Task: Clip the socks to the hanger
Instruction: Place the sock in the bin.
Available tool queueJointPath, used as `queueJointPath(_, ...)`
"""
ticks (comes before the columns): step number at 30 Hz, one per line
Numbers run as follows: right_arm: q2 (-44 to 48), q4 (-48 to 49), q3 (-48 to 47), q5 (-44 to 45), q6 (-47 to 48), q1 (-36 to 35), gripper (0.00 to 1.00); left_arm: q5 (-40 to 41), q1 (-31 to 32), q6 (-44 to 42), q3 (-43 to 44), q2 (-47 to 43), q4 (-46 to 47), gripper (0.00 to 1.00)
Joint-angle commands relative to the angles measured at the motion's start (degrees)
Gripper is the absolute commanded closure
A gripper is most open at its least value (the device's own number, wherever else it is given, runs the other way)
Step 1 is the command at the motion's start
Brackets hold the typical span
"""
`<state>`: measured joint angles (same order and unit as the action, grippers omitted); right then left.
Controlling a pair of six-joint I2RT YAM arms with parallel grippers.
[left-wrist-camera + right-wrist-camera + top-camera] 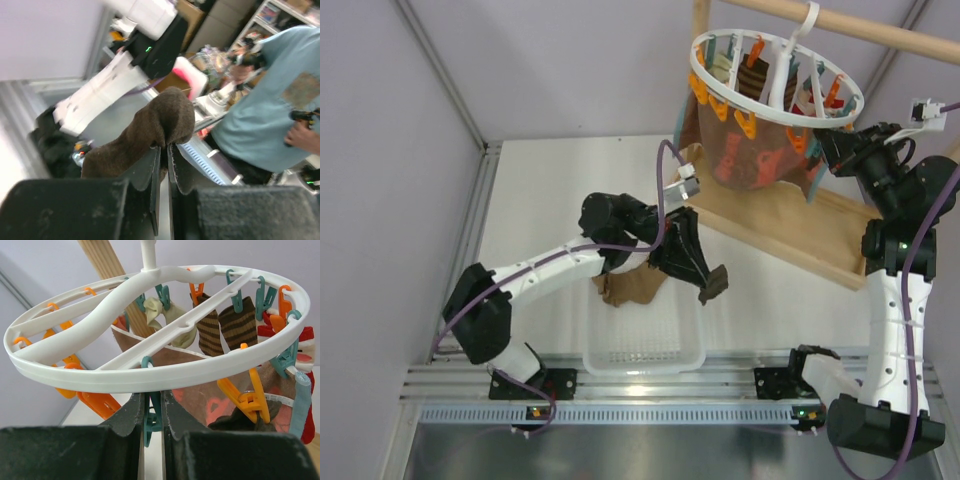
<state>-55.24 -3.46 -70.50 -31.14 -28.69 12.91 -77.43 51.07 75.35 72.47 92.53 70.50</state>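
Nearest the bases: a white basket (pixel 645 350) sits at the table's near edge, with a tan sock (pixel 623 288) lying inside it at its far end.
Left gripper (pixel 162 150): fingers pressed together, pinching a dark sock (pixel 160 122) by one edge; it hangs over the table just past the basket's far right corner.
Sock's lie: from the pinch it runs on past the fingertips, then folds over and droops to one side, so most of it is free to offer.
Key relation: the waiting peg is farther off, higher and to the right of the dark sock; the left arm would have to carry it up and across.
Open room: bare table lies between the sock and the wooden frame (pixel 790 240); the frame's base board and the hanging printed cloth (pixel 750 150) crowd the way.
Right gripper (pixel 152 410): up at the hanger (pixel 165 374), fingers closed on a teal peg (pixel 150 422) under the rim.
Far side: striped socks (pixel 220 330) are already clipped.
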Motion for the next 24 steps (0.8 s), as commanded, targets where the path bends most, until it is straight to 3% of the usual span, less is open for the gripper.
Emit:
queueJointPath(1, -0.57, -2.95, 0.36, -0.86, -0.32, 0.36, 1.0, 0.24, -3.86, -32.47, -8.55, -10.22, -18.37, 0.97)
queueJointPath(2, -0.65, -3.04, 0.36, -0.94, -0.4, 0.36, 1.0, 3.83, -4.48, -43.42, -9.79, -12.44, -47.36, 1.0)
queueJointPath(3, -0.66, -2.95, 0.54, -0.86, -0.4, 0.28, 1.0, 8.91, -4.66, -54.32, -8.84, -14.2, -60.87, 1.0)
queueJointPath(4, -0.57, -3.04, 0.36, -0.86, -0.32, 0.28, 1.0, 17.14, -4.75, -67.22, -8.14, -15.53, -70.14, 1.0)
queueJointPath(6, -0.48, -3.3, 0.36, -0.51, 0.12, 0.36, 1.0, 18.97, -6.32, -70.6, -8.39, -14.41, -79.58, 1.0)
queueJointPath(11, -0.83, -3.83, 0.19, -0.33, 0.21, 0.36, 1.0, 41.61, -11.6, -55.96, -9.27, -12.46, -89.64, 1.0)
queueJointPath(16, -1.09, -3.74, 0.62, 0.11, 0.04, 0.36, 1.0, 59.21, -11.34, -37.61, -10.15, -11.5, -102.02, 1.0)
queueJointPath(18, -1.01, -3.66, 0.98, 0.29, -0.05, 0.36, 1.0, 61.08, -11.34, -33.1, -11.99, -10.36, -103.8, 1.0)
queueJointPath(21, -1.01, -3.74, 1.24, 0.55, -0.14, 0.36, 1.0, 55.82, -11.34, -22.91, -15.24, -8.16, -101.63, 1.0)
queueJointPath(24, -1.01, -3.92, 1.07, 0.64, 0.03, 0.36, 1.0, 55.19, -11.17, -20.87, -16.04, -5.71, -98.63, 1.0)
